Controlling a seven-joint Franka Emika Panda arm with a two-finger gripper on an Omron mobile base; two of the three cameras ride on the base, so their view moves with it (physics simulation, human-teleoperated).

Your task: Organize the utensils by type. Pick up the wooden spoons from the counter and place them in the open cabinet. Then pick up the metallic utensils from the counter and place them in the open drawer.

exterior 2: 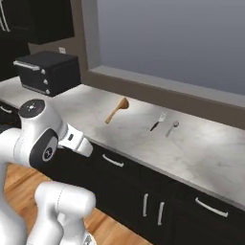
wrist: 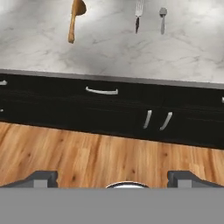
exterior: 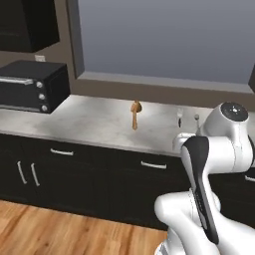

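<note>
One orange-brown wooden spoon (exterior: 135, 113) (exterior 2: 117, 110) (wrist: 75, 19) lies on the white marble counter (exterior: 89, 124) (exterior 2: 201, 148) (wrist: 109, 52), bowl toward the wall. To its right lie a small fork with a dark handle (exterior: 180, 117) (exterior 2: 157, 122) (wrist: 138, 17) and a small silver spoon (exterior: 196, 119) (exterior 2: 172, 128) (wrist: 162, 19), side by side. My gripper (wrist: 113, 179) hangs in front of the counter over the wooden floor, well short of the utensils. It is open with nothing between its fingertips (wrist: 41, 178). The open cabinet and open drawer are out of view.
A black toaster oven (exterior: 30, 87) (exterior 2: 48, 72) stands at the counter's left end. Below the counter run shut black fronts with silver handles (wrist: 101, 91). A wide window frame (exterior: 164, 84) backs the counter. Wooden floor (wrist: 109, 153) lies in front.
</note>
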